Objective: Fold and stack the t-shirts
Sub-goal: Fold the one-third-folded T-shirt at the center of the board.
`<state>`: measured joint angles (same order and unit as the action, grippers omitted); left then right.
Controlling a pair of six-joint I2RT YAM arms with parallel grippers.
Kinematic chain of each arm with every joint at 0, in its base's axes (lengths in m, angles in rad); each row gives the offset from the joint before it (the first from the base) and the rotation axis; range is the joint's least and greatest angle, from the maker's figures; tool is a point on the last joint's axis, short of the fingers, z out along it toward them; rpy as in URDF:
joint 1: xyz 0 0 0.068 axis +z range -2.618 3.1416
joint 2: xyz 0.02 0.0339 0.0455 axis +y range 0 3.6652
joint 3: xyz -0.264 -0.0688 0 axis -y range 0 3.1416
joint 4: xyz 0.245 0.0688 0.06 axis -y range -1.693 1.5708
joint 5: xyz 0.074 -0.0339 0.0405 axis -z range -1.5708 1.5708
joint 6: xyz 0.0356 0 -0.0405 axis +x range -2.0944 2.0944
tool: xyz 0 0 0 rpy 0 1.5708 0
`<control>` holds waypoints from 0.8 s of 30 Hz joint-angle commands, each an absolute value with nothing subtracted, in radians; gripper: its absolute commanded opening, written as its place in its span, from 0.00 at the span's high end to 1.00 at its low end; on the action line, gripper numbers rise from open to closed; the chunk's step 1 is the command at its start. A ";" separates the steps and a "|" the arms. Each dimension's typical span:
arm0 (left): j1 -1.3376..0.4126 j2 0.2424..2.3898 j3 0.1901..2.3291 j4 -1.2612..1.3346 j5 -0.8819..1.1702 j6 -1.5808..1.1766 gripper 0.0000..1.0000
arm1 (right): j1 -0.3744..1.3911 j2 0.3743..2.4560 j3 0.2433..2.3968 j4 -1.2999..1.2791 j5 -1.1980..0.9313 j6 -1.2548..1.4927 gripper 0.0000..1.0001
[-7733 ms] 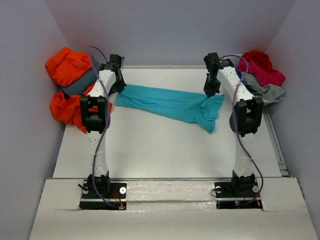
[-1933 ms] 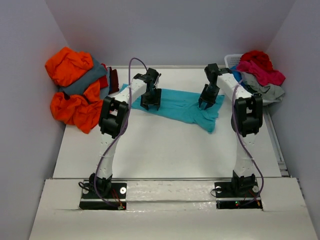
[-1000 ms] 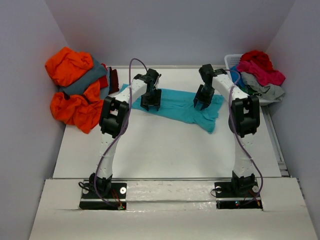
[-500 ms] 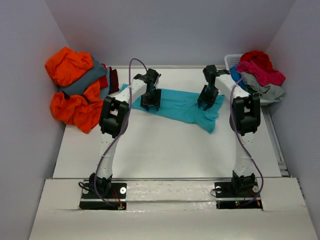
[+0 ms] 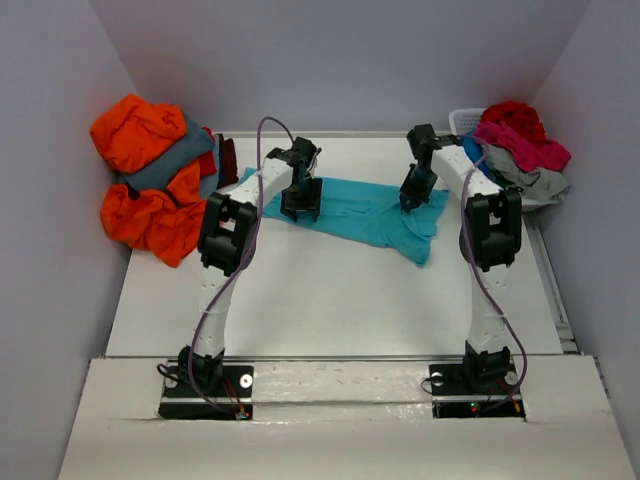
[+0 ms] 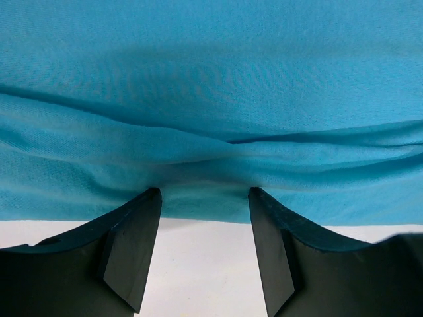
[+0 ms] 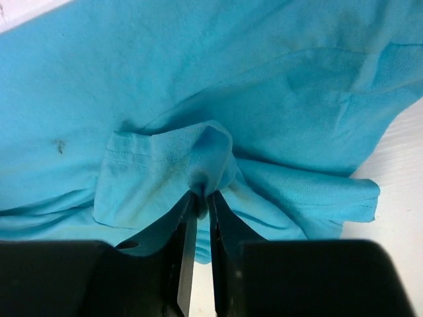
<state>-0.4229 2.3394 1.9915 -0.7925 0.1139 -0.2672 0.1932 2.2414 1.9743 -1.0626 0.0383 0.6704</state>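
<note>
One turquoise shirt flat on table; two grippers. Left gripper spread wide, tips at its hem; right gripper pinching a raised fold.

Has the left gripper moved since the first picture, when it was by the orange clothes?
Yes. The left gripper has swung right, away from the orange shirts heaped on the left, and now sits open over the turquoise t-shirt.

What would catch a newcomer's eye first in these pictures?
A turquoise t-shirt lies stretched across the far middle of the table. The right jaws are shut on a fold of it; the left jaws stand open at its edge. Orange shirts are heaped at the left wall.
</note>
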 commanded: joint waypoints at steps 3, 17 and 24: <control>-0.413 2.316 1.970 -0.805 0.113 -0.261 0.32 | 0.172 2.235 2.040 -1.075 0.071 0.657 0.89; -0.403 2.316 1.965 -0.802 0.117 -0.261 0.32 | 0.135 2.237 2.102 -1.146 0.135 0.612 0.90; -0.394 2.315 1.963 -0.804 0.117 -0.261 0.32 | 0.117 2.214 2.056 -1.141 0.167 0.603 0.90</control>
<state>-0.4126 2.3390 1.9903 -0.7910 0.1318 -0.2707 0.1352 2.2414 2.0556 -1.1290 0.1226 0.6205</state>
